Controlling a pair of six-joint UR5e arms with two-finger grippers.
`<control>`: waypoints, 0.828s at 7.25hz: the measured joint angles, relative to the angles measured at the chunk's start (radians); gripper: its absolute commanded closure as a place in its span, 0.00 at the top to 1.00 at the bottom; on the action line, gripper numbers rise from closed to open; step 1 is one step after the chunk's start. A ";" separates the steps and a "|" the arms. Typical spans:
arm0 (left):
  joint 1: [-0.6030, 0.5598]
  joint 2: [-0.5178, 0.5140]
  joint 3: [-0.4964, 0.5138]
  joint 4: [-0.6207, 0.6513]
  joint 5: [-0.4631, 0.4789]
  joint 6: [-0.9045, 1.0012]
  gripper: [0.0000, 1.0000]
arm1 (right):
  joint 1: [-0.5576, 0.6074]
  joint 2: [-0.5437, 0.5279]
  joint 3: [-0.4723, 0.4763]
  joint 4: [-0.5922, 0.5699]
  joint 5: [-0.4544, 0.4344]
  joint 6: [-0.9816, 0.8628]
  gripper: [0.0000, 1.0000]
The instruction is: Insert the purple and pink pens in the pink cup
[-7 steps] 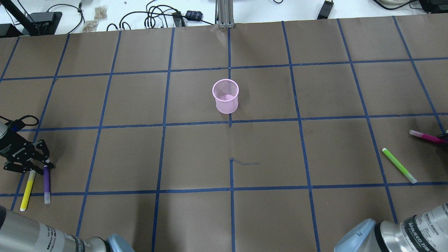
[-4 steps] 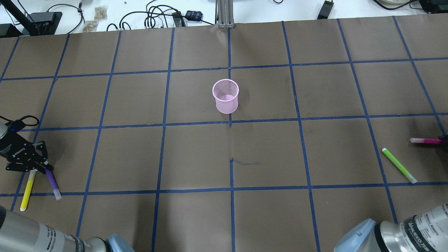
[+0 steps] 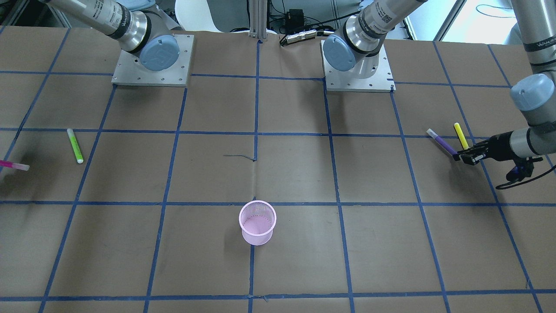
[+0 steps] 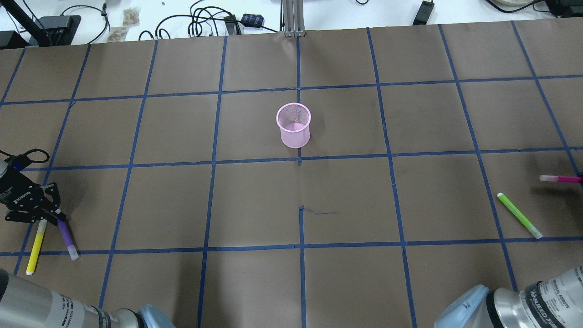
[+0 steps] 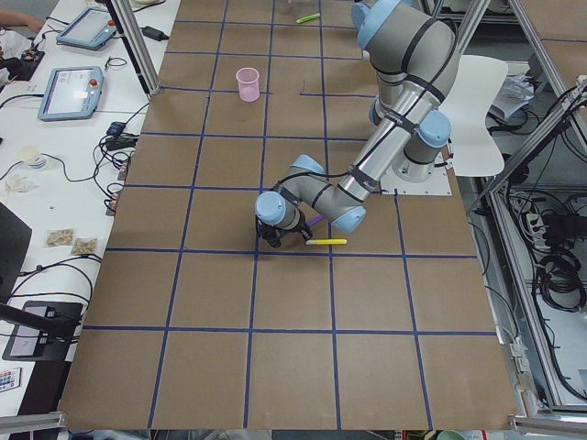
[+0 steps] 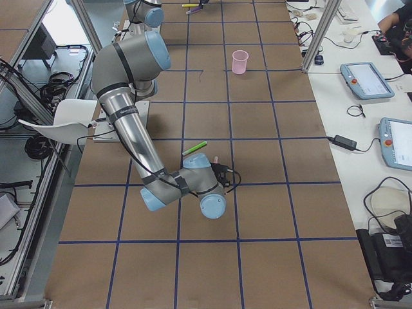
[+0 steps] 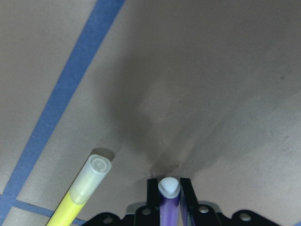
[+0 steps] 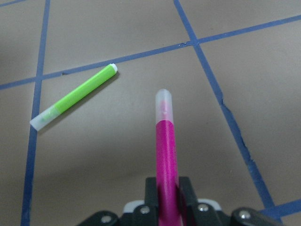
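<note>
The pink mesh cup [image 4: 294,125] stands upright near the table's middle, also in the front view [image 3: 257,222]. My left gripper [image 4: 53,217] is shut on one end of the purple pen [image 4: 66,237] at the table's left edge; the pen slants away from the jaws, and the left wrist view shows it end-on [image 7: 168,200]. My right gripper [image 8: 167,188] is shut on the pink pen [image 8: 166,150], which sticks out level above the table at the far right edge [image 4: 560,179]. The right gripper itself is outside the overhead view.
A yellow pen [image 4: 35,248] lies beside the purple pen, right by my left gripper. A green pen [image 4: 519,215] lies on the table near the pink pen. Cables and boxes lie beyond the table's far edge [image 4: 205,23].
My left gripper has closed on the purple pen and swung it from straight to slanted. The pink pen has risen higher above the table in my right gripper.
</note>
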 measured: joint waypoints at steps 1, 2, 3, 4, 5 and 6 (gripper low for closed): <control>-0.004 0.008 0.001 -0.001 -0.001 0.000 0.00 | 0.044 -0.064 0.001 0.001 -0.006 0.095 0.00; -0.011 0.020 0.001 -0.003 -0.002 0.001 0.00 | 0.096 -0.141 0.003 0.002 -0.027 0.203 0.00; -0.016 0.036 0.001 -0.004 -0.004 0.005 0.00 | 0.159 -0.224 0.006 0.003 -0.066 0.332 0.00; -0.018 0.052 0.003 -0.006 -0.006 0.011 0.00 | 0.243 -0.300 0.006 0.011 -0.115 0.497 0.00; -0.020 0.069 0.007 -0.007 -0.012 0.019 0.00 | 0.338 -0.365 0.006 0.029 -0.162 0.694 0.00; -0.020 0.088 0.013 -0.008 -0.023 0.031 0.00 | 0.440 -0.419 0.004 0.041 -0.193 0.905 0.00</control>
